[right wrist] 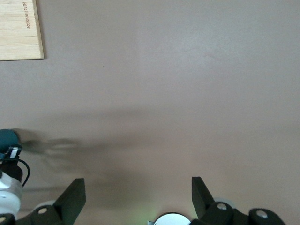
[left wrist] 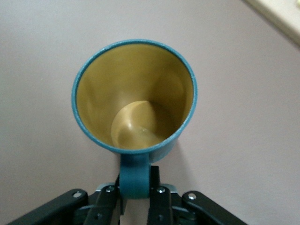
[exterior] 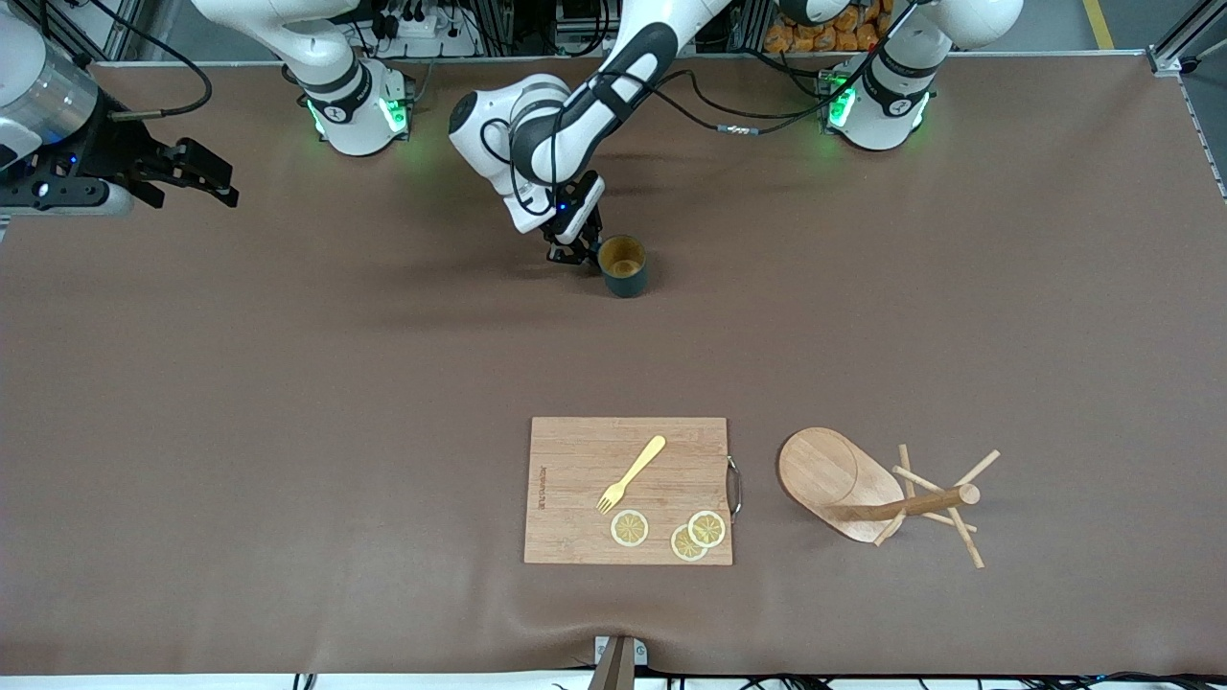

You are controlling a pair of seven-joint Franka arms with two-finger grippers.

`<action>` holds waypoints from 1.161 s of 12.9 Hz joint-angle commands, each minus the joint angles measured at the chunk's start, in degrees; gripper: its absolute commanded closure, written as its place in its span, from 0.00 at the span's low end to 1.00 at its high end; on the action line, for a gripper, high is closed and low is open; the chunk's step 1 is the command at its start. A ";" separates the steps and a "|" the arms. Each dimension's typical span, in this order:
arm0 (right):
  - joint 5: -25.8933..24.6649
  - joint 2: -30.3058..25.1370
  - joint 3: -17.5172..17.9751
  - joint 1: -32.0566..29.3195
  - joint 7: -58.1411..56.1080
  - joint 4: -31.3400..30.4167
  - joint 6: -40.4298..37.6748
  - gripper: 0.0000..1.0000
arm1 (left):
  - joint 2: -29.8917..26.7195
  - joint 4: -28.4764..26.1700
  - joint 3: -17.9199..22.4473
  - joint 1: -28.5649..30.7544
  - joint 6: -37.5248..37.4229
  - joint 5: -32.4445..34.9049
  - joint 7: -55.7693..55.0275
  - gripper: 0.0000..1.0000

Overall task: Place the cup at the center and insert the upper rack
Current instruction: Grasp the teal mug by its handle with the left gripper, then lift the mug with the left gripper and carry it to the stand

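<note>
The dark teal cup (exterior: 623, 266) is upright near the middle of the table, toward the robots' bases. My left gripper (exterior: 576, 251) is beside it, shut on its side handle. In the left wrist view the cup (left wrist: 136, 93) shows its tan inside, and the left gripper (left wrist: 136, 182) clamps the handle between both fingers. I cannot tell whether the cup touches the table. The wooden mug tree (exterior: 863, 489) stands upright near the front camera, beside the cutting board. My right gripper (exterior: 206, 177) is open and empty, raised at the right arm's end of the table; it also shows in the right wrist view (right wrist: 136, 194).
A rectangular wooden cutting board (exterior: 628, 491) lies near the front camera and carries a yellow fork (exterior: 633, 473) and three lemon slices (exterior: 688, 537). Its corner shows in the right wrist view (right wrist: 18, 28). The brown table cover (exterior: 288, 402) spreads around them.
</note>
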 commanded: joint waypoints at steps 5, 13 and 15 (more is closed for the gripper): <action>-0.75 -1.08 1.00 -1.30 -0.73 -0.98 0.33 0.00 | -14.56 -0.73 -0.02 11.21 -0.62 -4.74 11.14 1.00; -0.75 -1.25 0.91 -1.30 -0.55 -1.60 0.33 0.00 | -25.83 -0.82 0.07 28.35 0.17 -21.17 26.79 1.00; -0.75 -1.25 0.91 -1.22 -0.29 -1.60 0.24 0.00 | -26.89 -0.82 0.07 32.30 0.34 -25.29 28.37 1.00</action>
